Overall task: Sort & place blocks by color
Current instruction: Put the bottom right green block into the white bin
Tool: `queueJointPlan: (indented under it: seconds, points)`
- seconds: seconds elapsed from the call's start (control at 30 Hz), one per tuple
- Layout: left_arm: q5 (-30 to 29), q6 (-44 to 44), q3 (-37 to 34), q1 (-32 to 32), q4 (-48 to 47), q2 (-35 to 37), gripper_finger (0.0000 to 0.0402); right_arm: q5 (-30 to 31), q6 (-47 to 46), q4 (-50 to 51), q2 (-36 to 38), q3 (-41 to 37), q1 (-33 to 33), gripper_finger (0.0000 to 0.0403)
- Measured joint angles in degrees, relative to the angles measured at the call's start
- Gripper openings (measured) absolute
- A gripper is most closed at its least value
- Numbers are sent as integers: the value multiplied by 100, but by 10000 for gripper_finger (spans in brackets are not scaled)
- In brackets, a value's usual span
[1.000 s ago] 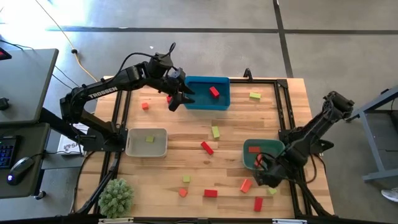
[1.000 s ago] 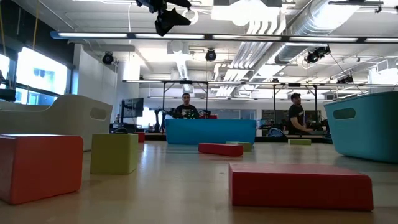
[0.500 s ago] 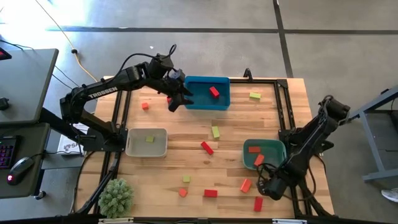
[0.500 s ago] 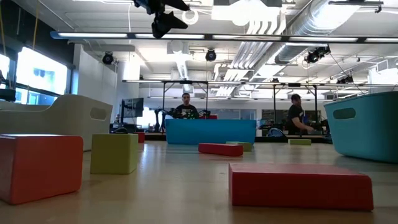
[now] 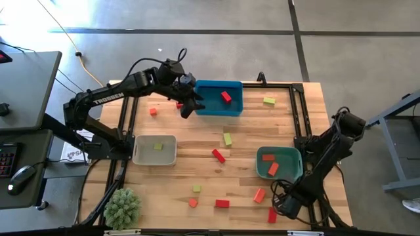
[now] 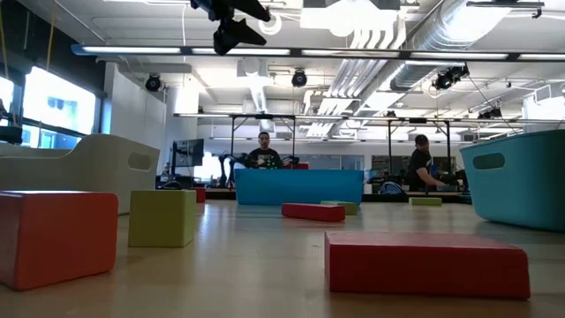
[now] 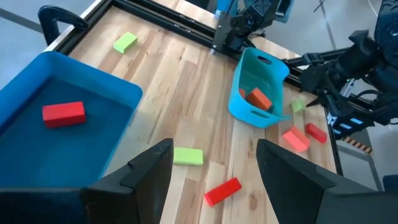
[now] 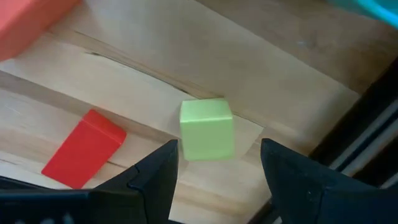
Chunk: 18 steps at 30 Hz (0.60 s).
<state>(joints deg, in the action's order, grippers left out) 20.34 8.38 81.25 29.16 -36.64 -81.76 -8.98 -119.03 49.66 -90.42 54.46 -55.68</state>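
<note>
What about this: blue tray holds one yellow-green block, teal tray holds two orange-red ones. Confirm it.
Not quite. The block in the blue tray is red, not yellow-green; the high view and left wrist view both show it. The teal tray does hold two orange-red blocks.

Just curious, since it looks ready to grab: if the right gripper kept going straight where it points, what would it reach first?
Most likely the yellow-green cube, lying between the open right gripper's fingers' line, with a red block off to one side.

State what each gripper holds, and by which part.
Nothing. The left gripper hangs open by the blue tray; the right gripper is open above a green cube.
</note>
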Motion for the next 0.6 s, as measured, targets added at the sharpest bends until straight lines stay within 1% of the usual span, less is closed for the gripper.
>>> queueJointPlan:
  seconds: [0.2, 0.43, 0.5, 0.6]
  points:
    - [-1, 60, 0, -4, 2, 0, 220, 61, 99, -195, -264, 0, 2, 216]
    - [-6, 51, 0, -1, 4, 0, 220, -49, 76, -257, -454, 0, 2, 216]
    - [-19, 48, 0, -1, 4, 0, 220, -53, 66, -257, -454, 0, 16, 209]
    - [-22, 46, 0, -1, 4, 0, 220, -71, 58, -258, -454, 0, 17, 184]
